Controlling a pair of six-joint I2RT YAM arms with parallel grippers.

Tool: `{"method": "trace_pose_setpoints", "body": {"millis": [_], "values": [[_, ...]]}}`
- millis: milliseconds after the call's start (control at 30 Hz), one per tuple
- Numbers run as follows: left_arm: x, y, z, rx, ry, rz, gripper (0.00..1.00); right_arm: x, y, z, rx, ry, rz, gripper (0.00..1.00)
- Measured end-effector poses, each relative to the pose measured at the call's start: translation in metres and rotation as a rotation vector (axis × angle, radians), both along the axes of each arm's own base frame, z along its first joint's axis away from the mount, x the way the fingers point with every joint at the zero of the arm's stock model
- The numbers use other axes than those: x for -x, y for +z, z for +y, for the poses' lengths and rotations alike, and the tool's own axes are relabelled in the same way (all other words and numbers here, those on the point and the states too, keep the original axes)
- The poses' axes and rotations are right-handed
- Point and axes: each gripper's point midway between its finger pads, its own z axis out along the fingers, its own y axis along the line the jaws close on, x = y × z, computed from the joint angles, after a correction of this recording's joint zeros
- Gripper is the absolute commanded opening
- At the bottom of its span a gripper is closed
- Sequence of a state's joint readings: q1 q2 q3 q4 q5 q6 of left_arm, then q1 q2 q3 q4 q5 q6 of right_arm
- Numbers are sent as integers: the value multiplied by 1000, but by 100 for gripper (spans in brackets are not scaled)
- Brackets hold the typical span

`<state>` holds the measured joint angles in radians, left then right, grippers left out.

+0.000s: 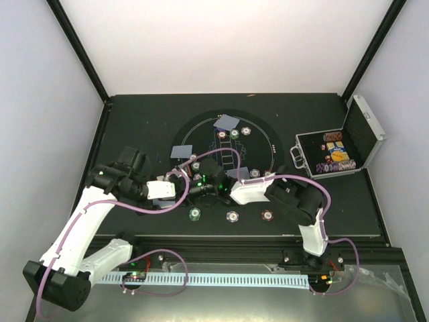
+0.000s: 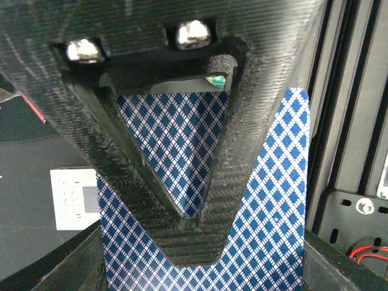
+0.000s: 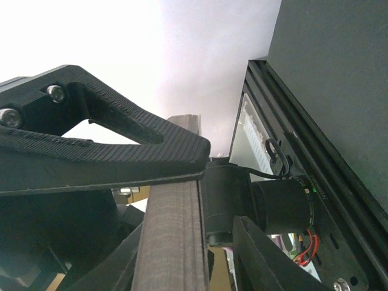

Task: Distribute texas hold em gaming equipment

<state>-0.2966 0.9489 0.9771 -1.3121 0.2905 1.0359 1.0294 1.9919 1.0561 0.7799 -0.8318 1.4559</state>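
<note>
Currently, playing card [image 2: 267,200] pinched in left tool [image 2: 194,242] — diamond back showing

Lab: white-walled enclosure [image 1: 221,47], black-framed table [image 1: 134,114]

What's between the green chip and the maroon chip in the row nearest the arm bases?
One more striped chip, paler, lies roughly midway between the green chip and the maroon chip, apart from both. The top external view shows it.

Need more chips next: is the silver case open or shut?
Open. The silver case has its lid raised, with chips showing inside.
</note>
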Motion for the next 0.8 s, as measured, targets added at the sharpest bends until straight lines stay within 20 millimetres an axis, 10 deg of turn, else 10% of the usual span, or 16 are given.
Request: {"method": "trace_pose_setpoints", "body": {"millis": [800], "values": [[1,0,-2,9,-9,4,2,-5,4,-28,-15,-56,-43,25]]}}
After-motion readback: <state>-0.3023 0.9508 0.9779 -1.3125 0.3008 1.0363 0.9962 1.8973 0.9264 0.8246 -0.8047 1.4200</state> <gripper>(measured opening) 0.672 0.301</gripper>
